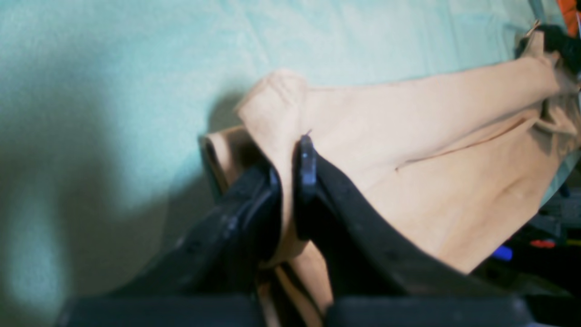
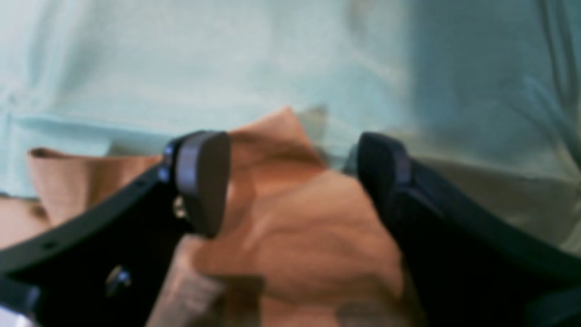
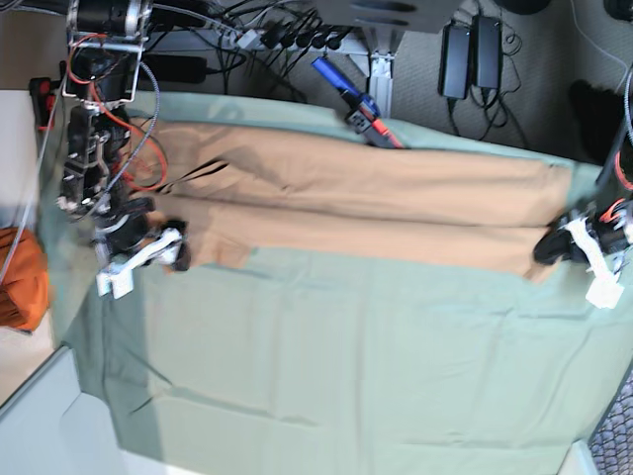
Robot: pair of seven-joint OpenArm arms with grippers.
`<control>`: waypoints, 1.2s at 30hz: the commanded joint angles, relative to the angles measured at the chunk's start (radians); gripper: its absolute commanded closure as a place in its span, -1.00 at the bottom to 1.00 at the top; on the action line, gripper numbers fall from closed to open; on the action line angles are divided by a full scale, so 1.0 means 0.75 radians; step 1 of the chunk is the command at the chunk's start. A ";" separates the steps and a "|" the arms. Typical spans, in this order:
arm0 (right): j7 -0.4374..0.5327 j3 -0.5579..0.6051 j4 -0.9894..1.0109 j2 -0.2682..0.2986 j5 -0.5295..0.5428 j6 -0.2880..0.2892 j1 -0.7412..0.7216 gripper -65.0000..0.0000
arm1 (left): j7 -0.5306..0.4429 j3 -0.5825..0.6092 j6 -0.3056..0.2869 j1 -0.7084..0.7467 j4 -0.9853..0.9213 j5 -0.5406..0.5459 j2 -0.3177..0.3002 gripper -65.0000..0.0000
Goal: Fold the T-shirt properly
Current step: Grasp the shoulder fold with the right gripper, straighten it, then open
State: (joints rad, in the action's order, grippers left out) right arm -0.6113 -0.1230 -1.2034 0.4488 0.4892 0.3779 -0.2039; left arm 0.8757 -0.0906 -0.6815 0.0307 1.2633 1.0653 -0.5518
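Your left claw (image 1: 290, 181) is clamped on a corner of the plain tan-orange cotton T-shirt (image 3: 366, 203); your right claw (image 2: 290, 181) gapes wide over its other end. The shirt lies as a long band across the upper frame on the pale green sheet (image 3: 346, 366): lengthwise fold apparently done, crosswise folds remain. No writing is legible.

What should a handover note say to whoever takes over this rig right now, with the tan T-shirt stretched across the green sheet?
Left gripper: shut on a bunched edge of the T-shirt, at that end of the band.
Right gripper: jaws wide open around the other end's corner, cloth between them but not pinched.
T-shirt: lies as a long narrow band across the far part of the green sheet, a lengthwise crease along it.
Done: it appears folded lengthwise once.
Left: probably close the right gripper on its corner, then fold the band across into a compact stack.
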 commanded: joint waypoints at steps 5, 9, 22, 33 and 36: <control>0.005 -0.008 -0.146 0.025 0.026 0.130 0.068 0.00 | -0.014 -0.009 -0.022 -0.018 0.020 0.022 -0.030 1.00; 0.003 -0.008 -0.198 0.025 0.025 0.129 0.124 0.86 | -0.014 -0.009 -0.022 -0.018 0.020 0.025 -0.030 1.00; -0.024 -0.021 -0.275 0.026 0.071 0.130 0.180 1.00 | 0.175 -0.010 -0.022 -0.010 0.076 0.143 -0.047 1.00; -0.025 -0.227 -0.607 0.025 0.132 0.130 0.496 1.00 | 0.141 -0.012 -0.022 0.049 0.192 0.102 -0.066 1.00; -0.025 -0.252 -0.634 0.025 0.147 0.130 0.553 1.00 | 0.101 -0.012 -0.022 0.052 0.192 0.074 -0.066 1.00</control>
State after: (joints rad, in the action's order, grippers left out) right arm -0.6491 -0.3016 -1.6608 0.4488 0.5869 0.3779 0.2203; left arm 0.9707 -0.0910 -0.6815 0.0856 1.3918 1.1042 -0.5808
